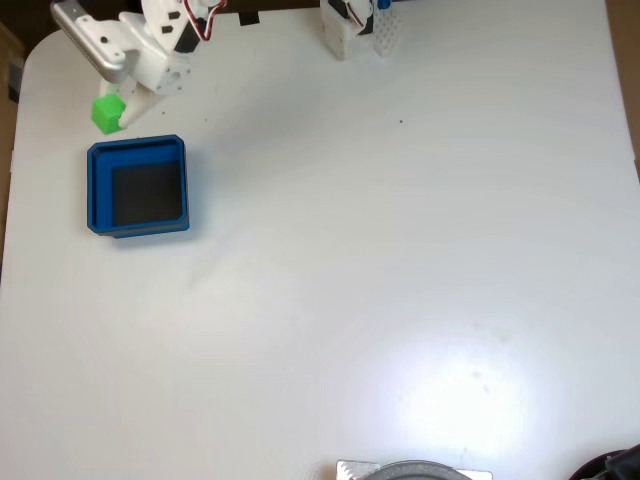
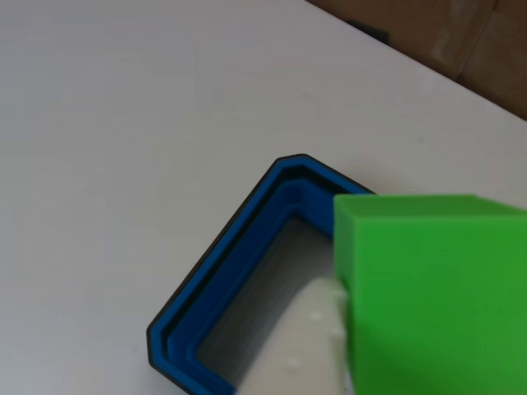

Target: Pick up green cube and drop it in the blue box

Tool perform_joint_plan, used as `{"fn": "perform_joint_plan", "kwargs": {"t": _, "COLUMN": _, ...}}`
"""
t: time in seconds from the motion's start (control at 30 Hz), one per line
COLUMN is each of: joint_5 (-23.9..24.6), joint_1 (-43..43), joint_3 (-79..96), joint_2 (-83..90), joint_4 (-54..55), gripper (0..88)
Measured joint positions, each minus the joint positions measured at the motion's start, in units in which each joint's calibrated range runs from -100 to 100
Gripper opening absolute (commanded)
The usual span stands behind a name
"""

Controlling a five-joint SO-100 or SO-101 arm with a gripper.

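Our tool (image 1: 112, 100) sits near the far left corner of the bench (image 1: 400, 280) in the fixed view, closed on the green cube (image 1: 108, 113), which we judge to be lifted clear of the surface. In the other view the cube (image 2: 432, 288) fills the lower right of the picture, with a pale finger (image 2: 300, 346) pressed against its left face; we cannot see the opposite finger there.

We judge the pick-up done and the carry nearly over. What is left is the last short move and the release: in the fixed view the cube hangs just beyond the far wall of the blue box (image 1: 98, 190), close to its far left corner and not yet over the dark floor. In the other view the box (image 2: 222, 271) lies under and beside the cube, its floor bare.

For room, the box stands close to the bench's left edge, so we have little margin on that side, and the arm's white body crowds the far edge. Toward the near and right sides the bench lies open. We think the chief risk is releasing too early, so the cube strikes the far wall and rolls off toward the left edge.
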State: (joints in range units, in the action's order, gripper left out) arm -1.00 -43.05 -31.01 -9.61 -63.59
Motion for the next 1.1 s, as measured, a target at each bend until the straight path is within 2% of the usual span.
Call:
{"fn": "perform_joint_plan", "kwargs": {"t": 0.33, "joint_5": 0.0, "joint_1": 0.0, "joint_3": 0.27, "joint_2": -0.67, "joint_4": 0.0, "gripper": 1.4}}
{"fn": "perform_joint_plan", "kwargs": {"t": 1.1, "joint_5": -0.05, "joint_1": 0.0, "joint_3": 0.36, "joint_2": -17.79, "joint_4": 0.0, "gripper": 1.4}}
